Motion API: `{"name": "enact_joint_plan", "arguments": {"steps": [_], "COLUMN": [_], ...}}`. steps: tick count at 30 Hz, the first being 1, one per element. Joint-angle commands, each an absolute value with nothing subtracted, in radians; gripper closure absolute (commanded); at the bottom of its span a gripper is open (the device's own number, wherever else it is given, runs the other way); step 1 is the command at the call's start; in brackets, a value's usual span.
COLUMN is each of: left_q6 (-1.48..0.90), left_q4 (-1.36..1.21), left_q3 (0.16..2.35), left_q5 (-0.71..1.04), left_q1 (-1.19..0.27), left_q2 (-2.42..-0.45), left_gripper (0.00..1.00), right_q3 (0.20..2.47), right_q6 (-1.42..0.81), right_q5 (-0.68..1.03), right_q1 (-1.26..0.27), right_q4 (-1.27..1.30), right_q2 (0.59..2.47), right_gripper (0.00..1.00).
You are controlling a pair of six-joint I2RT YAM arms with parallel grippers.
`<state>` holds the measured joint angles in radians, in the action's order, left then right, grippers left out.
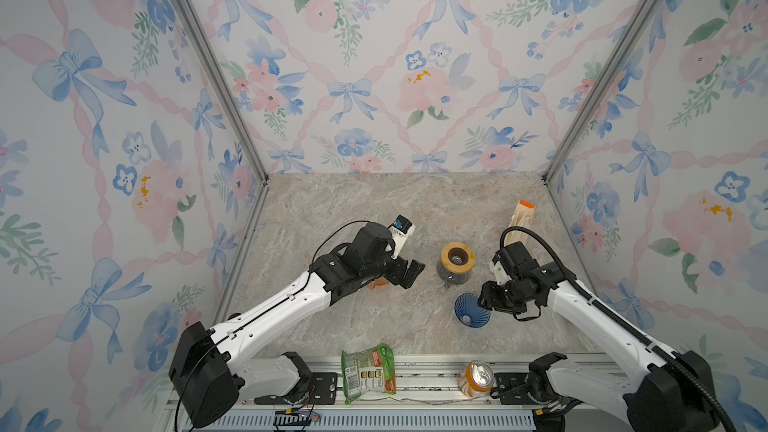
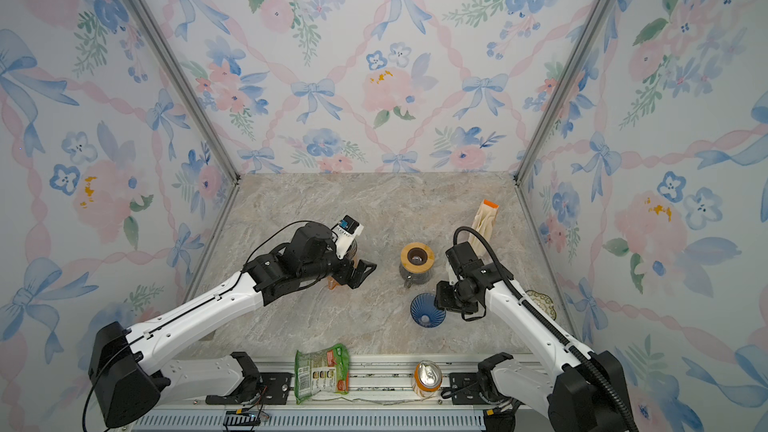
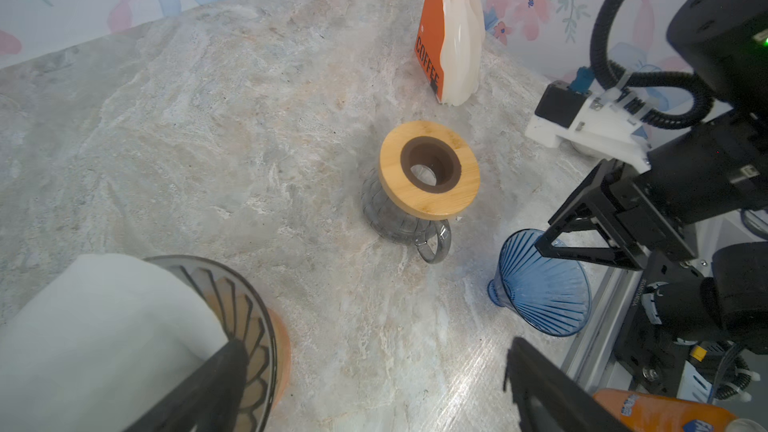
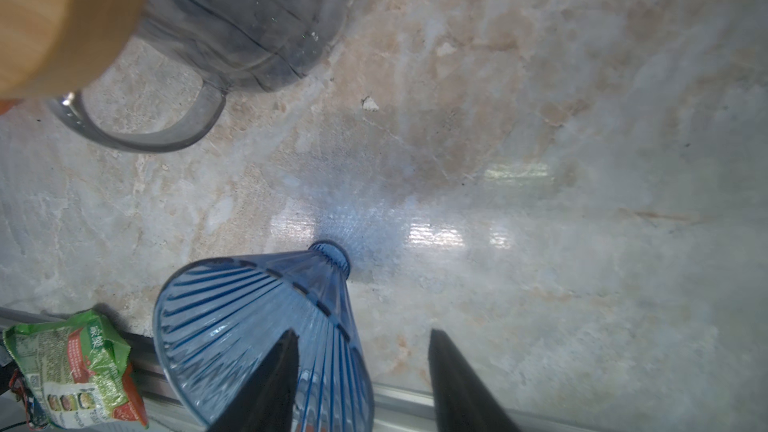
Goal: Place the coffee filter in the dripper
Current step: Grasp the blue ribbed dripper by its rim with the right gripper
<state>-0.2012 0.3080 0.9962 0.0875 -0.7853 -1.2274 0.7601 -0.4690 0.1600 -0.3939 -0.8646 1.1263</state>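
White coffee filter [image 3: 104, 326] standing in grey holder [image 3: 249, 313], just outside one finger of left gripper [image 3: 376, 342], fingers spread wide, holding nothing. On marble table [image 3: 208, 139], blue dripper [image 1: 471, 310] standing upright, wall between parted, unclamped fingers of right gripper [image 4: 361, 332].

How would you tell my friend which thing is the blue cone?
Start at the marble table, then find the glass jug with the round wooden top near its middle. Just in front of that jug, toward the robot, stands the dripper. It is the only see-through blue ribbed cone, standing wide mouth up.
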Motion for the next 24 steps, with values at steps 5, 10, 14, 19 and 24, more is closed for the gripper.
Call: {"name": "enact_joint_plan", "arguments": {"steps": [5,10,14,19,24], "left_q6": [-0.169,-0.178,-0.184,-0.185,-0.186], "left_q4": [0.297,0.298,0.298,0.298,0.299], "left_q3": [0.997,1.018,1.031,1.050,1.070], "left_q5": [0.097,0.084,0.079,0.075,0.060], "left_q1": [-0.790,-0.790,-0.790,-0.790,-0.790], "left_q2": [-1.245,-1.259,-1.263,-1.278,-1.294], "left_gripper": [0.02,0.02,0.02,0.02,0.02], "right_q3": [0.721,0.703,0.701,0.706,0.707], "right_q6": [-0.502,-0.511,-0.507,-0.498,-0.492], "right_q5": [0.174,0.186,0.197,0.202,0.194], "right_q1": [-0.413,-0.419,-0.419,-0.424,-0.424], "right_q4": [-0.807,-0.771,-0.751,-0.741,-0.740], "right_q2": [1.151,1.169,1.181,1.186,1.174], "right_gripper": [0.59,0.66,0.71,0.78,0.83]}}
